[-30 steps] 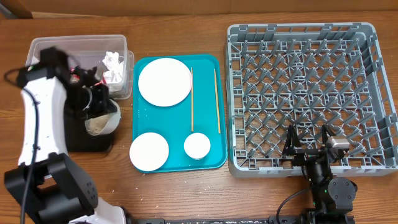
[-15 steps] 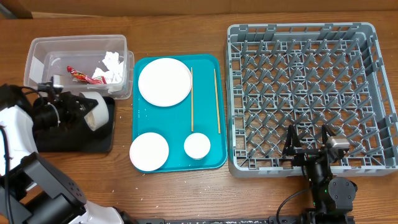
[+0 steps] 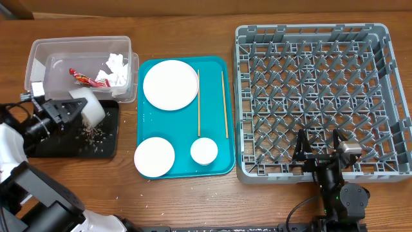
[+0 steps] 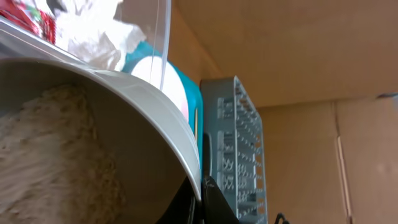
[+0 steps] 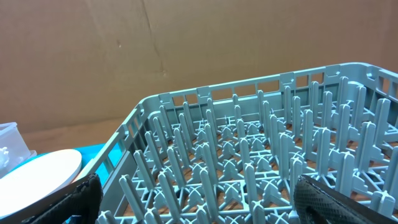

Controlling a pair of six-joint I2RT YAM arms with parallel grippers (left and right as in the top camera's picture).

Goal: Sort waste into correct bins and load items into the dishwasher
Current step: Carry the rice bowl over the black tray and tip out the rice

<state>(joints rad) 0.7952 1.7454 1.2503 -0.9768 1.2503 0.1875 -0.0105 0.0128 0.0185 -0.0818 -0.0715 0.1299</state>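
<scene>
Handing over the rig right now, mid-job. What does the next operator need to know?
Left gripper: shut on the bowl, tipped over the black tray. Some grains lie on that tray, and the left wrist view shows more inside the bowl.
Right gripper: open, empty, at the rack's near edge.
Done: napkins and red wrapper are in the clear tub.
Left: empty the bowl and rack it. Then rack the large plate, smaller plate, cup and chopsticks from the teal tray. The rack holds nothing.
</scene>
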